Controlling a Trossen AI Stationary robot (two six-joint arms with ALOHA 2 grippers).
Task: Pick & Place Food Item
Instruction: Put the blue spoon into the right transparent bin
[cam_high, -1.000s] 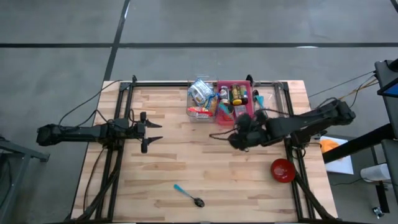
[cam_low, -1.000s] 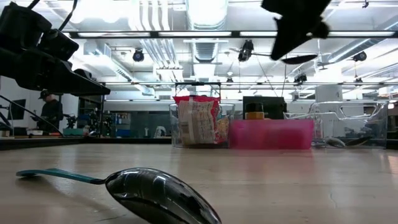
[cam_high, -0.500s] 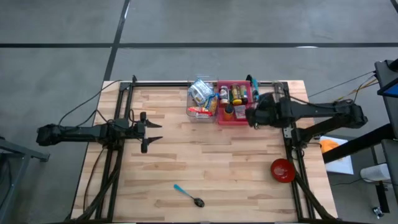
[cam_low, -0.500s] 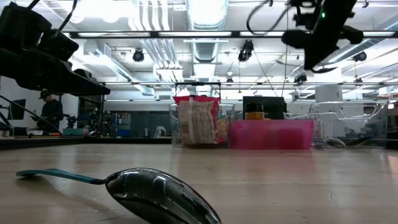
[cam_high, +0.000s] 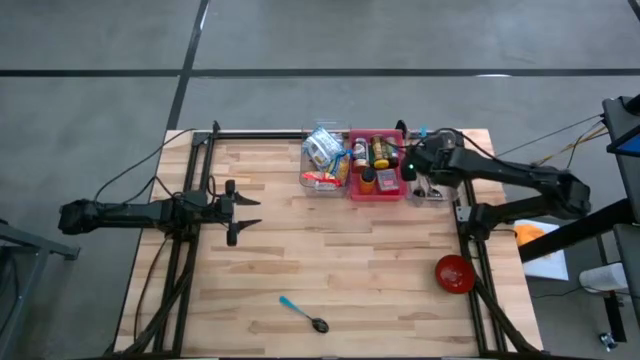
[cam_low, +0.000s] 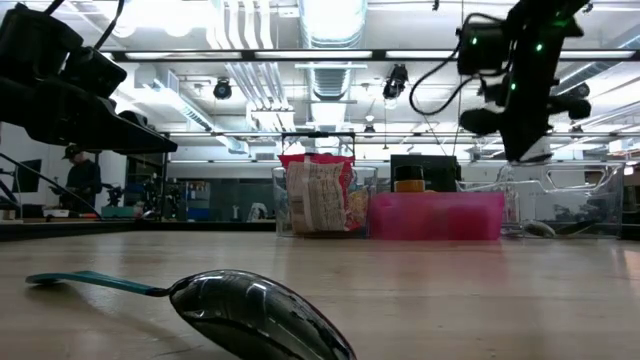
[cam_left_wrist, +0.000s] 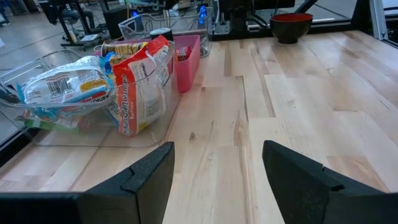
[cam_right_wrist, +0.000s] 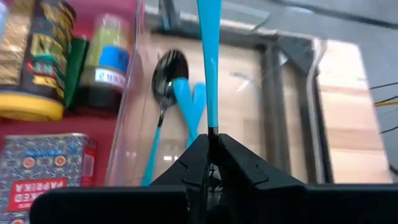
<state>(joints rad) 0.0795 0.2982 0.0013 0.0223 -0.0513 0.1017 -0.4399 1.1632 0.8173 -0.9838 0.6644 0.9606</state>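
Observation:
My right gripper (cam_right_wrist: 210, 140) hovers over a clear bin (cam_high: 436, 186) at the table's far right and is shut on a blue-handled utensil (cam_right_wrist: 210, 56). In that bin lie a spoon (cam_right_wrist: 168, 70) and other blue handles (cam_right_wrist: 189, 102). Beside it stands a pink bin (cam_high: 377, 190) with cans and jars (cam_right_wrist: 106, 62). Farther left, a clear bin (cam_high: 325, 183) holds snack bags (cam_left_wrist: 140, 87). My left gripper (cam_high: 243, 211) waits open at the table's left. In the left wrist view its fingers (cam_left_wrist: 149, 177) have nothing between them. My right gripper pinches the utensil between its two fingers at the narrow end of the blue handle (cam_right_wrist: 212, 127). The handle runs on past the fingertips, in line with the fingers. The fingers slant down from the table's right, and the utensil is clear of the bin.
A spoon with a blue handle (cam_high: 303, 313) lies near the table's front edge, and it fills the low view's foreground (cam_low: 255, 315). A red bowl (cam_high: 454, 273) sits at the near right. Bare wood lies between the bins and the spoon.
My right gripper, still shut, has swung from the table's middle right toward the far right corner. It has sunk and turned on the way, and it now hangs over the clear bin beside the pink one.

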